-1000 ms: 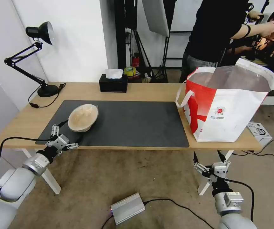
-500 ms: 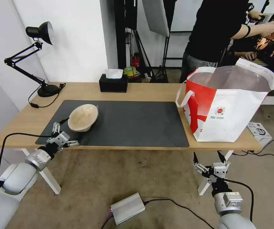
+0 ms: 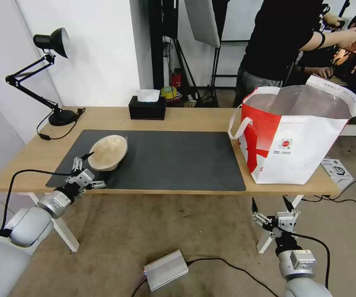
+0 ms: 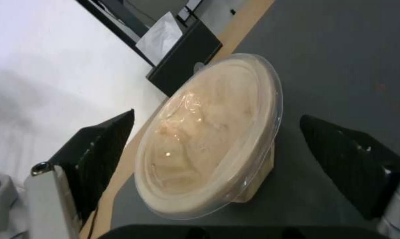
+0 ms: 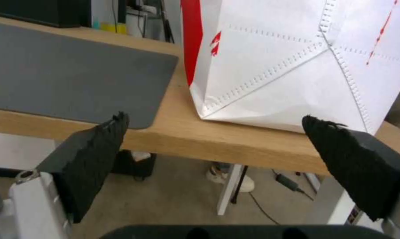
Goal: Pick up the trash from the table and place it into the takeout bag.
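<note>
Left gripper (image 3: 88,166) spread wide, lower left of the head view, just short of my tan paper-pulp bowl (image 3: 108,152); right gripper (image 3: 269,205) wide too, parked below the table (image 3: 194,119) edge.

Bowl (image 3: 108,152) sits on the mat (image 3: 174,159) just ahead of the left gripper (image 3: 90,170); takeout bag (image 3: 297,136) stands well off to its right.
</note>
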